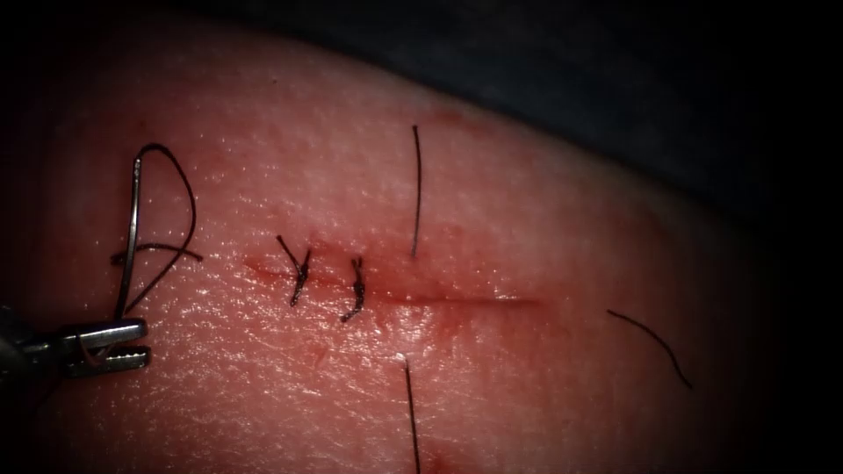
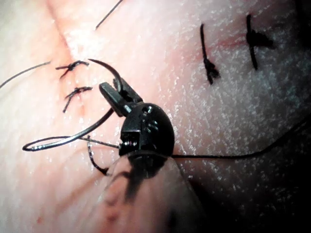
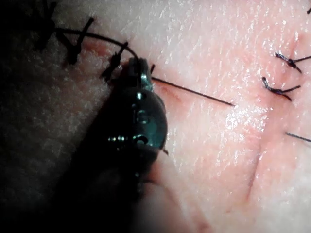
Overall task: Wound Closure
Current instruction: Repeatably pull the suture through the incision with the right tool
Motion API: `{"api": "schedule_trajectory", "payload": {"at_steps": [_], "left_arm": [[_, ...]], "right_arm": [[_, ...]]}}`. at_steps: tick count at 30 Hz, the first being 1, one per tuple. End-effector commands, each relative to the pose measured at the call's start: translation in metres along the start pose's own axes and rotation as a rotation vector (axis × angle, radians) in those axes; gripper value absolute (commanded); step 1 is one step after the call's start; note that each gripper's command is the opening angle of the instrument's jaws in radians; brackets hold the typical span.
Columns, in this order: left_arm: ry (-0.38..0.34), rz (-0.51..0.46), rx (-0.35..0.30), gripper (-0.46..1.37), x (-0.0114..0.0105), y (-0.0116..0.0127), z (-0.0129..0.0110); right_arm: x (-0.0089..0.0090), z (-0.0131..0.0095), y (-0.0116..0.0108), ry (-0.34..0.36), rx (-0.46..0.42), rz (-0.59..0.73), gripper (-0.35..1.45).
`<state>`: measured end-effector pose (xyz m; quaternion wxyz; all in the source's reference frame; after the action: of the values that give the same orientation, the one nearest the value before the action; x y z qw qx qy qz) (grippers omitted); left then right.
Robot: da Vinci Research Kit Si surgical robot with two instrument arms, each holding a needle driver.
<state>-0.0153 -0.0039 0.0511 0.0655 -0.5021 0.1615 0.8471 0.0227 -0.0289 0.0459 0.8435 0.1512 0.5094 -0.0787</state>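
Your left gripper (image 1: 123,344) clamps the needle (image 1: 130,241) near 1 end, left of the cut (image 1: 457,301) (outside the tissue (image 1: 527,219)). Your right gripper (image 3: 138,68): I cannot tell.

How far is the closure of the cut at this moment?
Done: two knotted stitches cross the left part of the cut. In hand: a third thread passes through the tissue at the middle, not yet tied, while the left tool holds the needle near one end, outside the tissue, left of the cut. Left: the right part lies open.
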Motion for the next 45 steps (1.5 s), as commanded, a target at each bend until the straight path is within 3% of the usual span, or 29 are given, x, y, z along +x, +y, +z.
{"api": "schedule_trajectory", "payload": {"at_steps": [1,20,40,42,45], "left_arm": [[0.0,0.0,-0.005,-0.35,0.0,0.0,0.0],[0.0,0.0,-0.005,-0.35,0.0,0.0,0.0],[0.0,0.0,-0.005,-0.35,0.0,0.0,0.0],[0.0,0.0,-0.005,-0.35,0.0,0.0001,0.0],[0.0,0.0,-0.005,-0.35,0.0,0.0001,0.0]], "right_arm": [[-0.0001,0.0002,0.0,0.002,-0.003,0.001,-0.35],[0.0008,0.0,-0.003,0.012,0.089,0.044,-0.35],[-0.0001,0.0009,-0.004,-0.009,0.13,0.093,-0.35],[-0.0002,0.0009,-0.0039,-0.008,0.126,0.093,-0.11],[-0.0004,0.0009,-0.0037,-0.011,0.112,0.094,0.05]]}}
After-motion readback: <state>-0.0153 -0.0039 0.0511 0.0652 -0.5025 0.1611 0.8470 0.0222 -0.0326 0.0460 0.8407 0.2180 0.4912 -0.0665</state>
